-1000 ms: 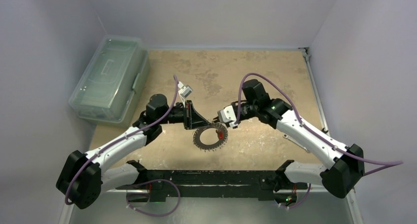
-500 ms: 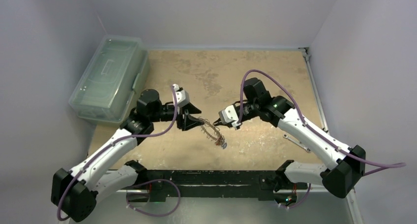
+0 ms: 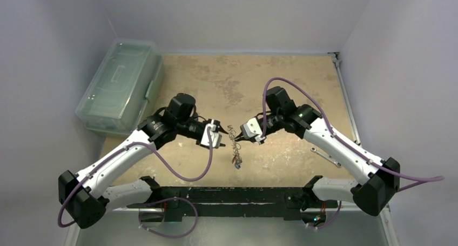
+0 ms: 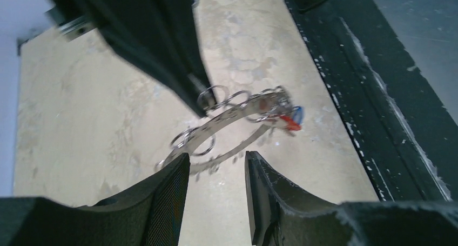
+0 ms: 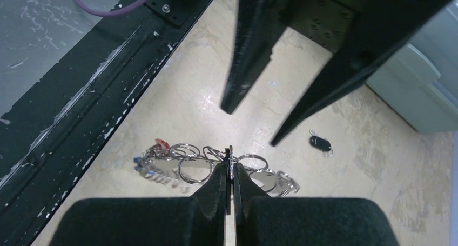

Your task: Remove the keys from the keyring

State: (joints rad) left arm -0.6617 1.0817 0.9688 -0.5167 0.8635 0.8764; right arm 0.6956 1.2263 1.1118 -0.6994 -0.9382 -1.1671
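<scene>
Beware the keyring (image 4: 232, 112), clenched thinly at the right pincer (image 5: 229, 169) tips just ahead of the released left pincer (image 4: 216, 158), twisting loose with its dangling keys (image 4: 290, 119) if that pincer closes off-centre

**A robot test cell in a lab**

Plain pale walls (image 3: 243, 13) box in the bench (image 3: 302, 84) on its far, left and right sides, as in a booth. Two white-and-black robot arms, the left arm (image 3: 116, 162) and the right arm (image 3: 337, 146), are bolted to a black rail (image 3: 232, 194) along the near edge. Purple cables (image 3: 186, 178) loop from them. The benchtop is mottled tan board with metal trim (image 3: 345, 97) down its right edge. A clear lidded plastic bin (image 3: 119, 86) sits at the far-left corner.
</scene>
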